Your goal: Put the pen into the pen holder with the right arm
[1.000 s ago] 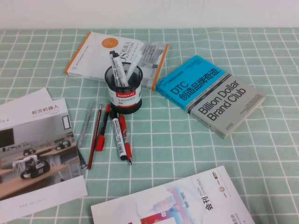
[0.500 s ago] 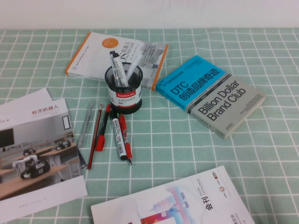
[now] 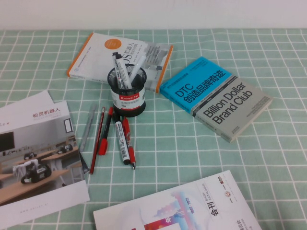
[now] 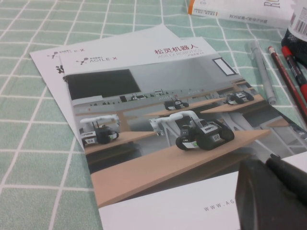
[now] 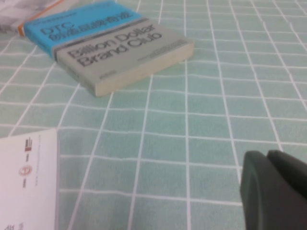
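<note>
Staying exactly as a second ago, the pen (image 3: pixel 136 66) leans inside the pen holder (image 3: pixel 127 100), so the task looks done, while the right gripper (image 5: pixel 276 191) hangs over the checked cloth (image 5: pixel 192 120) and the left gripper (image 4: pixel 273 191) over a brochure (image 4: pixel 158 124), both jaws shut and empty.

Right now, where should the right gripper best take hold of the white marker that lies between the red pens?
Come straight down from above and pinch the white marker at mid-barrel, across its width. It lies flat, and the red pens are close on both sides, so clearance looks tight. The right gripper is over bare cloth, and the left gripper is over the brochure.
</note>
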Action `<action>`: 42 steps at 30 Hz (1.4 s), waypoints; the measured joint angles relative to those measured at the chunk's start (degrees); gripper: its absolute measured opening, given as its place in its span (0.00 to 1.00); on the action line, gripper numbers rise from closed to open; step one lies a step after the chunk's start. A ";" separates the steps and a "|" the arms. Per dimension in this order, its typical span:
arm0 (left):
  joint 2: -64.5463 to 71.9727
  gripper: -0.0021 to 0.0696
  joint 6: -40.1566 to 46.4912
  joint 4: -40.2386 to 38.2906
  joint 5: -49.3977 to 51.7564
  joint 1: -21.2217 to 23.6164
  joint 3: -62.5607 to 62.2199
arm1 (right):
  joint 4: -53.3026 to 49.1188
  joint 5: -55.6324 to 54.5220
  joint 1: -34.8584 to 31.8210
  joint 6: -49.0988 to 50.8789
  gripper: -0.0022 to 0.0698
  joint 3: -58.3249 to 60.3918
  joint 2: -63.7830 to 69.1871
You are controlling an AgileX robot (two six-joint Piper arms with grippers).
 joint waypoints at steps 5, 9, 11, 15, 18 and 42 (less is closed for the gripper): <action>0.00 0.02 0.00 0.00 0.00 0.00 0.00 | 0.25 0.51 0.00 -0.94 0.00 0.00 0.00; 0.00 0.02 0.00 0.00 0.00 0.00 0.00 | 0.38 0.60 0.00 -0.99 0.00 0.00 0.00; 0.00 0.02 0.00 0.00 0.00 0.00 0.00 | 0.48 0.60 0.00 -1.08 0.00 0.00 0.00; 0.00 0.02 0.00 0.00 0.00 0.00 0.00 | 0.48 0.72 0.00 -1.08 0.00 0.00 0.00; 0.00 0.02 0.00 0.00 0.00 0.00 0.00 | 0.48 0.72 0.00 -1.08 0.00 0.00 0.00; 0.00 0.02 0.00 0.00 0.00 0.00 0.00 | 0.90 0.72 0.00 -1.08 0.00 0.13 0.00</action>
